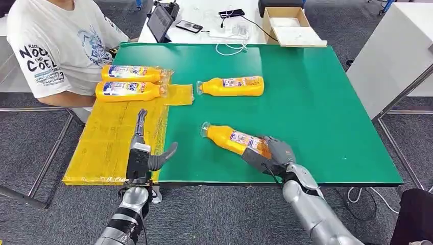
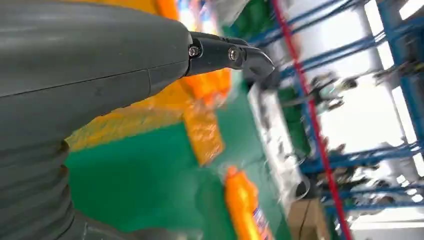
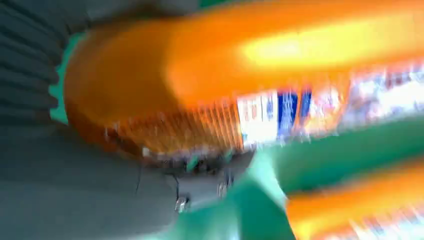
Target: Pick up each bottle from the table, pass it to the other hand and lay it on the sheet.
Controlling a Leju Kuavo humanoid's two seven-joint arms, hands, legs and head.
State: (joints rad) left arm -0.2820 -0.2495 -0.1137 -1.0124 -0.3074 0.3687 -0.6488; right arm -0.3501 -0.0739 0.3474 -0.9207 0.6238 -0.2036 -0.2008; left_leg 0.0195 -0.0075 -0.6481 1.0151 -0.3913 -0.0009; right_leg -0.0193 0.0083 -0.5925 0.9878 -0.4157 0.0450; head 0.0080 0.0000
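Orange bottle (image 1: 235, 140) lay tilted near the table's (image 1: 316, 127) front edge, its bottom end in the right hand's (image 1: 269, 154) grip. The left hand (image 1: 145, 153) waited, fingers spread, over the yellow sheet (image 1: 104, 145). Next job, I think: lift and pass it across.

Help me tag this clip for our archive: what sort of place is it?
Probably a lab or workshop: a green table, a desk with a tablet and cables, blue racking beyond.
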